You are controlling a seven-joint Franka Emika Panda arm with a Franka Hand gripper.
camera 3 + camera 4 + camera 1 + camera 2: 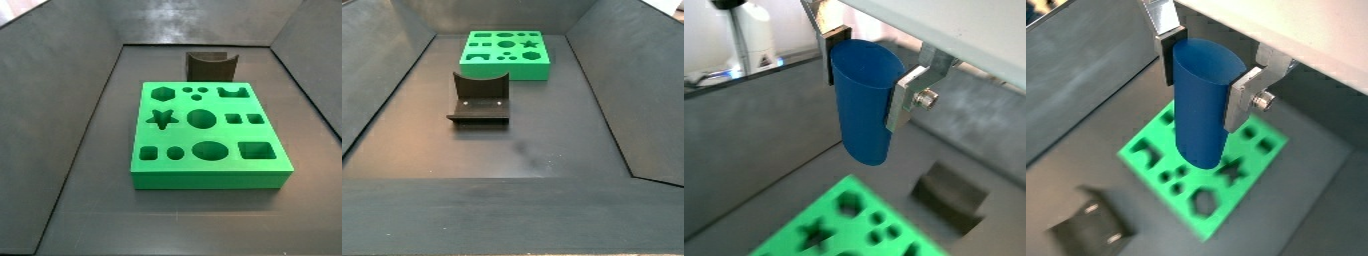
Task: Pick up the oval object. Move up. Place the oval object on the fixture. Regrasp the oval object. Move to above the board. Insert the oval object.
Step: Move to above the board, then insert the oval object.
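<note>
Blue plastic fills both wrist views: the oval object [865, 105] hangs upright, clamped between the gripper's [1205, 82] two silver fingers [1244, 95], which press on its upper part while its lower end hangs free, high above the dark floor [529, 150]. In a wrist view the peg hangs over the board [1207, 160], its lower end lying in front of the green slab's middle cut-outs. In a wrist view the fixture [951, 197] sits on the floor beside the board [851, 230].

Neither side view catches the gripper or the peg. In a side view the board [207, 135] lies flat, its star, hexagon, circles, squares and oval hole all unfilled, with the fixture [211, 65] at 12 o'clock from it, just apart. In a side view the fixture [480, 95] stands at 7 o'clock of the board [508, 52].
</note>
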